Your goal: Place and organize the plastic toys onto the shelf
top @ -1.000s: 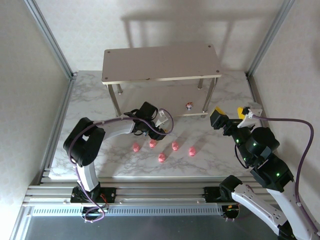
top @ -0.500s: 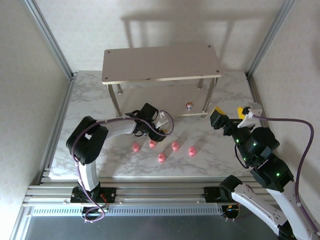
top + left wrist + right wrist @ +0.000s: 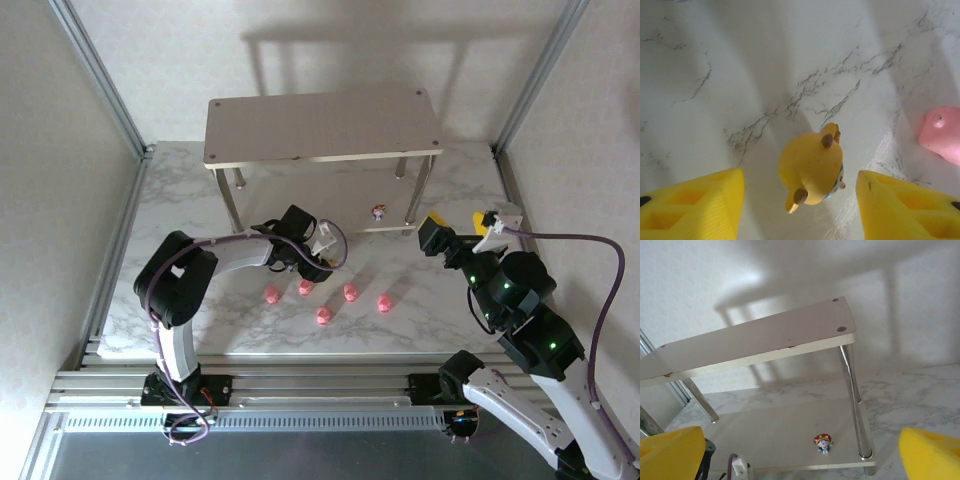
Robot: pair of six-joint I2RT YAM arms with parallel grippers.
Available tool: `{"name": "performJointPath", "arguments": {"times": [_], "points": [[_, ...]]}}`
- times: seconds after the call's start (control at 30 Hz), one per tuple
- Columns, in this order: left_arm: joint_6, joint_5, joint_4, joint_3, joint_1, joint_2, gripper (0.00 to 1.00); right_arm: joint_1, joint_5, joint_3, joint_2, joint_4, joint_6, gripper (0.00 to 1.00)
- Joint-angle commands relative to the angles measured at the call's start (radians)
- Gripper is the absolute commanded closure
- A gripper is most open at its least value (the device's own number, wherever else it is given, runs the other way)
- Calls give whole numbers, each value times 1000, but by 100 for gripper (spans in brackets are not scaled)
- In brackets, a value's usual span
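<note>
A yellow bear-like figurine [image 3: 811, 169] stands on the marble between my left gripper's [image 3: 799, 192] yellow fingers [image 3: 695, 207], with a gap on each side; that gripper [image 3: 326, 250] is open and low in front of the shelf [image 3: 320, 125]. Several pink toys [image 3: 350, 292] lie in a loose group on the table just near of it, one at the edge of the left wrist view [image 3: 942, 135]. A small red-crowned figurine [image 3: 823, 443] stands on the lower board [image 3: 780, 430], also visible from above [image 3: 378, 212]. My right gripper [image 3: 460, 232] hovers open, right of the shelf.
The shelf's slim silver legs [image 3: 854, 395] stand at the corners of the lower board. Frame posts [image 3: 100, 80] and side walls bound the marble table [image 3: 180, 200]. The right arm's purple cable [image 3: 590, 270] loops near the right edge.
The right gripper has edged slightly to the left. The left gripper stays around the yellow figurine.
</note>
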Motion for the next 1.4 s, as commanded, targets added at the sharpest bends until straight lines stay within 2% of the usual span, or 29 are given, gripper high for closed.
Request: {"name": "performJointPath", "arguments": {"times": [0.0,0.37,0.53,0.7,0.8,0.97,1.1,1.37], "points": [[15,32,9,27,9,19,40,-6,13,5,9,36,11,1],[17,49,14,34,14,27,43,-5,8,5,31,49,11,1],[24,76,-5,53,20,41,55,-5,8,5,35,53,9,1],[33,89,-32,72,20,62,60,-5,11,8,34,48,8,1],[37,98,-39,76,20,66,70,-5,16,11,32,43,6,1],[42,94,-42,73,21,57,75,-6,21,11,27,42,4,1],[37,77,-30,67,21,41,83,-5,26,8,22,46,6,1],[11,66,-3,79,23,-17,84,-5,28,3,10,45,8,1]]}}
